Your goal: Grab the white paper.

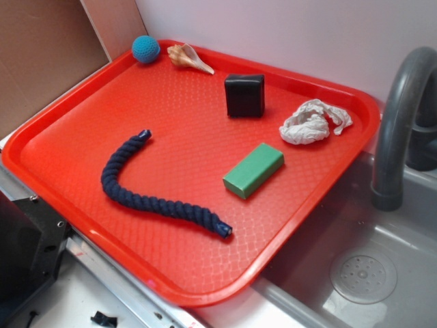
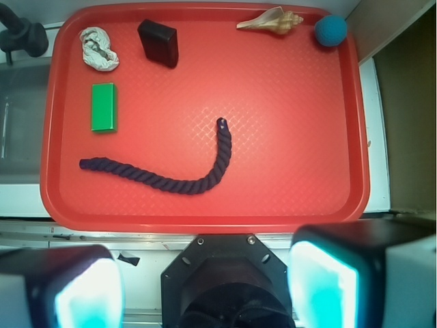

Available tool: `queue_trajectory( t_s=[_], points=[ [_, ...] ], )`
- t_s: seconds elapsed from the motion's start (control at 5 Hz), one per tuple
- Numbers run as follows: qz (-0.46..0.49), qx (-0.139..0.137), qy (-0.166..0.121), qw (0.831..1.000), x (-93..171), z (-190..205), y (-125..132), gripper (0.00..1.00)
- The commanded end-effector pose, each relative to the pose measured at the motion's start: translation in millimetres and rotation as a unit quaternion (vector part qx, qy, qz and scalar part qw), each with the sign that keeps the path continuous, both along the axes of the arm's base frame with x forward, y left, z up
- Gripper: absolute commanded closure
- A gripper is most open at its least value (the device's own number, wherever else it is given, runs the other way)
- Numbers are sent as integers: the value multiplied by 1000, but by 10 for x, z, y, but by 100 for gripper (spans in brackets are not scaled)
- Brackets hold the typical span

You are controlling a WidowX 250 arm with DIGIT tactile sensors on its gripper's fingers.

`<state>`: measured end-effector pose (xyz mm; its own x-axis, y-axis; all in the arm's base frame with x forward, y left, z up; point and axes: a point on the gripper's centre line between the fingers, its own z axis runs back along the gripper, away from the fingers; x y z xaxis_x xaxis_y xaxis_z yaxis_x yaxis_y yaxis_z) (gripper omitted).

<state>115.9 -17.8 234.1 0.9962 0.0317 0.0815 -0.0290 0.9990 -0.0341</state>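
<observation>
Nearest to us in the wrist view are our two fingers, spread wide apart with nothing between them, so the gripper is empty and hangs high above the near edge of the red tray. We judge the task barely begun: no reach is under way, and the approach, descent, closing and lift are all left. The white paper lies crumpled in a far corner of the tray, on the side next to the sink and its grey faucet, well apart from us. Just beside it sit the green block and the black box. The dark rope curves across the middle, and the seashell and blue ball rest in the other far corner.
</observation>
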Motion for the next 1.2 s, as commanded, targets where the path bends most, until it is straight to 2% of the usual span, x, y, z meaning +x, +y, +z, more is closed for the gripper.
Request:
queue_trajectory(
  t_s=[0.0, 0.4, 0.6, 0.8, 1.0],
  points=[
    [0, 0, 0, 1000, 0, 0, 0, 0],
    [-87, 37, -70, 993, 565, -321, -274, 0],
    [-181, 32, -99, 978, 945, -576, -506, 0],
    [-197, -14, -143, 970, 1307, -786, -689, 0],
    [-231, -7, -147, 962, 1604, -957, -885, 0]
  ],
)
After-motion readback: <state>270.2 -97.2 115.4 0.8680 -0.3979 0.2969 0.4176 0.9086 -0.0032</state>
